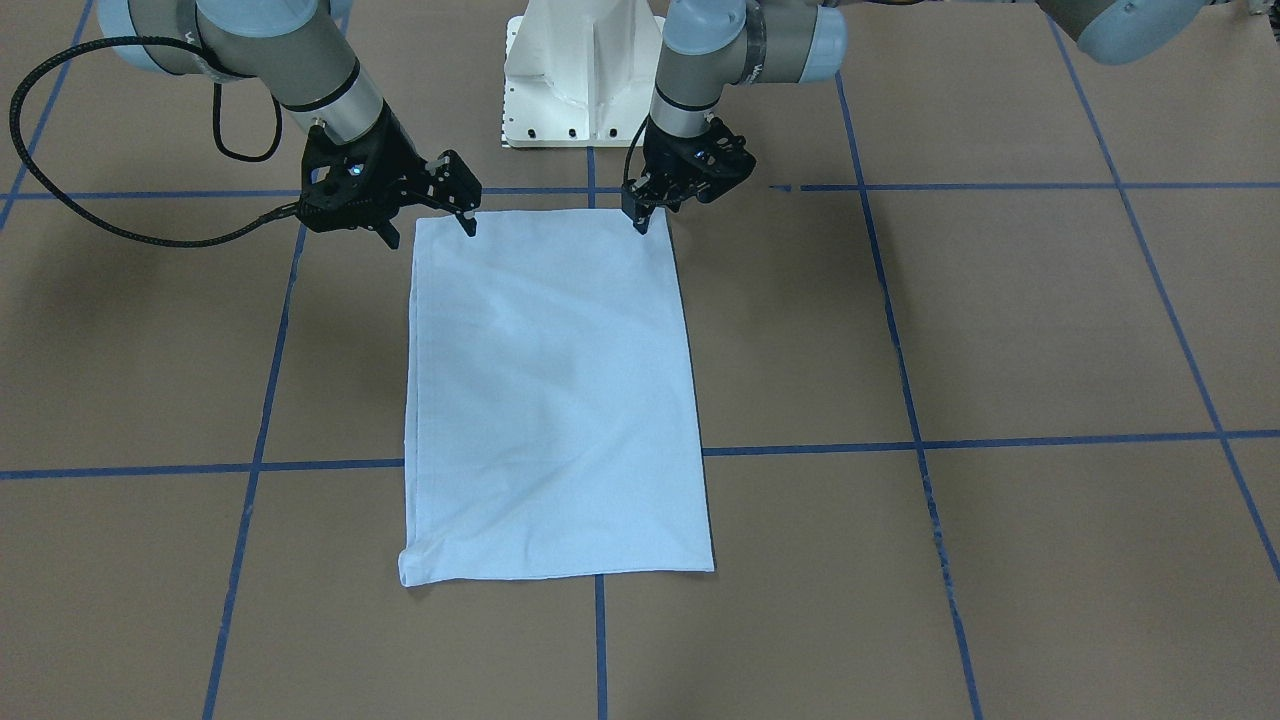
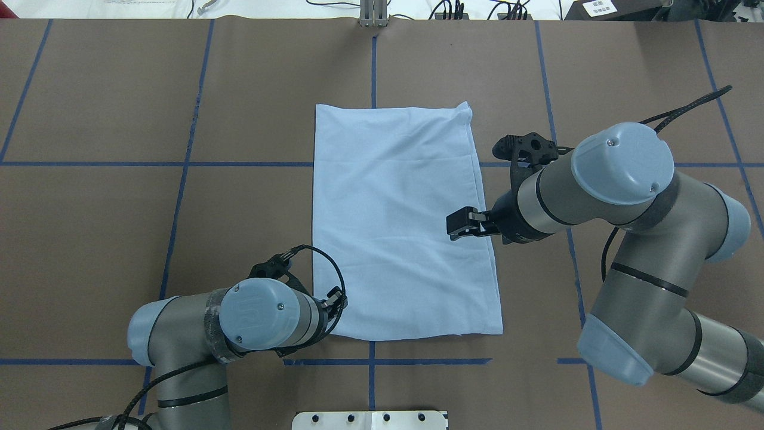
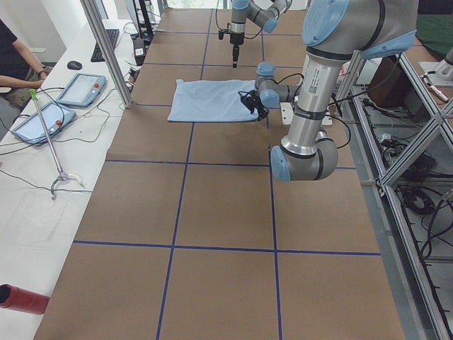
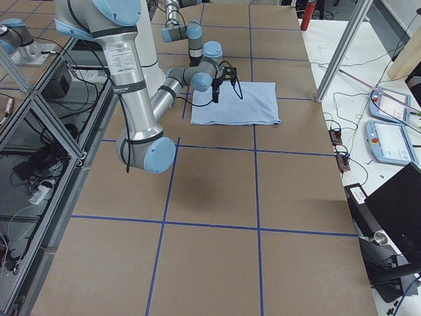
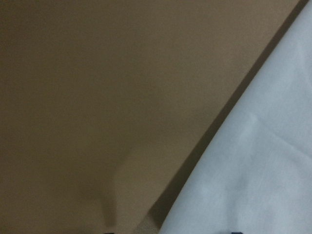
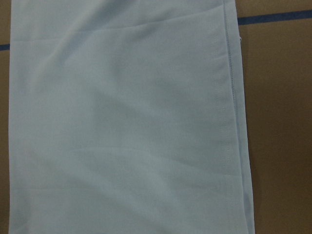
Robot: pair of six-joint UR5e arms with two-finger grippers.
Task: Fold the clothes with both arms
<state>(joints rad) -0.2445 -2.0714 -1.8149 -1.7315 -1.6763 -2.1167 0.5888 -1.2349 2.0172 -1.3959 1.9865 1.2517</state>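
Item 1, T-shirt (image 2: pixel 400 221): pale light blue, folded into a plain upright rectangle, lying flat on the brown table (image 2: pixel 119 239) straight ahead of me at 12 o'clock. Its long sides run from 6 to 12. A few shallow creases cross the middle. A stitched hem (image 6: pixel 229 97) shows along one long edge in my right wrist view.

Item 2, my left gripper (image 1: pixel 641 218): down low at the shirt's 7 o'clock corner, the one nearest my base on my left. The tips sit at the cloth's edge and are still well apart. They have not yet pinched the fabric. My left wrist view shows only bare table and the shirt's edge slanting across, very near.

Item 3, my right gripper (image 1: pixel 427 234): spread wide and holding nothing. One of its fingers (image 1: pixel 466 220) points down at the shirt near the middle of its right edge, and the other hangs outside the cloth over bare table.

Item 4, blue tape lines (image 2: pixel 179 163): a grid over the table, with two crossing lines passing under the shirt.

Item 5, white pedestal (image 1: pixel 585 80): at 6 o'clock of the shirt, between my two arms
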